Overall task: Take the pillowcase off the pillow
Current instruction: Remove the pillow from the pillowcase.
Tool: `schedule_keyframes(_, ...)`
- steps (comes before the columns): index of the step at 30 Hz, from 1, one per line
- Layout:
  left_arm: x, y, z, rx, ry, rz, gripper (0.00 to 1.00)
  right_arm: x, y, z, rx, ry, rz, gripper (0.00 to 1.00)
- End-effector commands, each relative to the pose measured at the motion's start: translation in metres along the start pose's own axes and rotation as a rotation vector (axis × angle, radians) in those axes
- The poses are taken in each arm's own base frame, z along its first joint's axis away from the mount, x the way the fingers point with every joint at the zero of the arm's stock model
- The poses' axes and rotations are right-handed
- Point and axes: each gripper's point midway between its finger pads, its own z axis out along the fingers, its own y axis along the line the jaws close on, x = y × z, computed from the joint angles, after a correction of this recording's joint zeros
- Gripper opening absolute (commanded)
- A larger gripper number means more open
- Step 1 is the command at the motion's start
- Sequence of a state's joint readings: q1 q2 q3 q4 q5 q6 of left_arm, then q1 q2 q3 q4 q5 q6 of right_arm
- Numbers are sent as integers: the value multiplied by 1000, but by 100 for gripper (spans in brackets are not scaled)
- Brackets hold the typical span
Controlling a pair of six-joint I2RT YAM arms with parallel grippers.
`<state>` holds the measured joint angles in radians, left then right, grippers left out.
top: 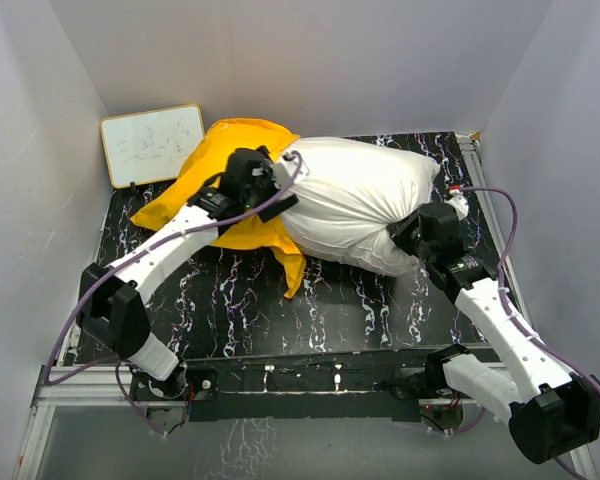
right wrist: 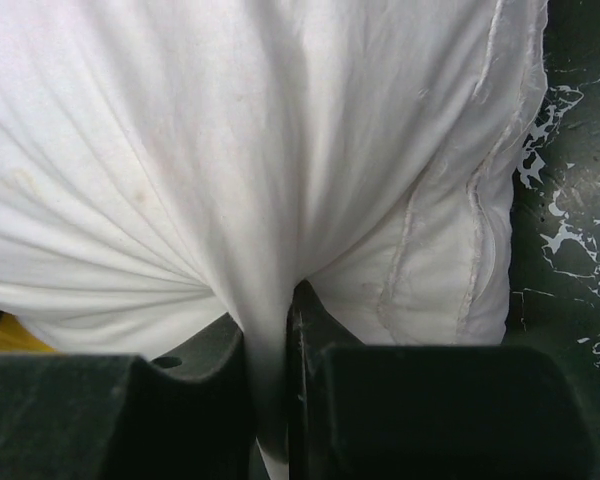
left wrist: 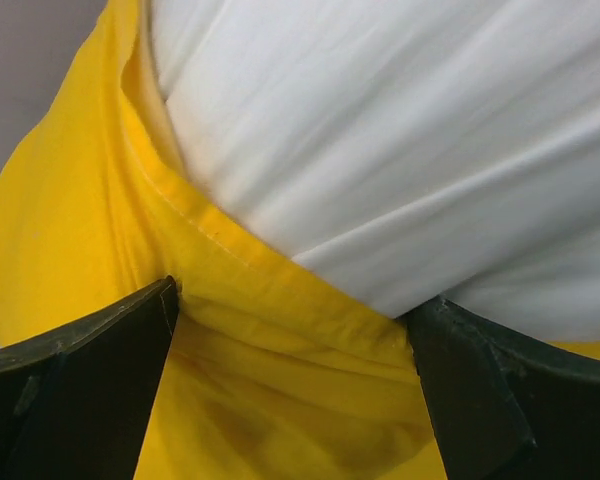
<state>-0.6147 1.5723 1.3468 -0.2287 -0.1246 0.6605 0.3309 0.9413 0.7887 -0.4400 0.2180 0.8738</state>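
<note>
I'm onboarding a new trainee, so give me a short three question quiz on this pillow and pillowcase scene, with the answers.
1. True or false: the right jaws stand open, clear of the pillow.
2. What lies between the open left jaws? A) nothing B) the pillowcase hem C) a cup
3. In the top view, which end of the pillow is inside the pillowcase?
Key: 1. False, they are shut on a pinch of pillow. 2. B. 3. Its left end.
</note>
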Motion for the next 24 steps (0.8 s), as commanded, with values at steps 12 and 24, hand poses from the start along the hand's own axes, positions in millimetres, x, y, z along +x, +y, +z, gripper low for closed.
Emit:
schedule_keyframes(12, 213, 126, -65, -237, 329, -230, 92, -66, -86, 15, 168, -147, 75, 8)
schedule_keyframes(24, 93, 44, -135, 353, -7, -447, 97, -108, -46, 7, 70, -196, 21, 8)
